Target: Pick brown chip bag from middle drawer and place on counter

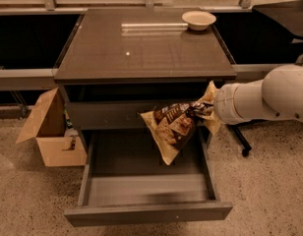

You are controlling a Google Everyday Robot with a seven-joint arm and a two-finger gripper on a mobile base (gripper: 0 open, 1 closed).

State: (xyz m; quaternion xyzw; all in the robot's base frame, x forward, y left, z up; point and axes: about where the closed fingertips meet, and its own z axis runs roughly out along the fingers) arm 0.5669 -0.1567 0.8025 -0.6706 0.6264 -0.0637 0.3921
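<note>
My gripper (pixel 203 110) is shut on the right end of the brown chip bag (pixel 172 129). The bag has a dark brown middle and pale tan ends. It hangs tilted in the air above the open middle drawer (pixel 146 211), in front of the scratched drawer front (pixel 112 114). The white arm (pixel 269 98) comes in from the right. The bag sits just below the level of the counter (pixel 141 48), at its front right. The grey inside of the drawer shows nothing else in it.
A pale bowl (pixel 198 18) stands at the counter's back right corner. An open cardboard box (pixel 53 132) sits on the speckled floor left of the cabinet. A dark table (pixel 284 14) and a black chair leg (pixel 240 141) are on the right.
</note>
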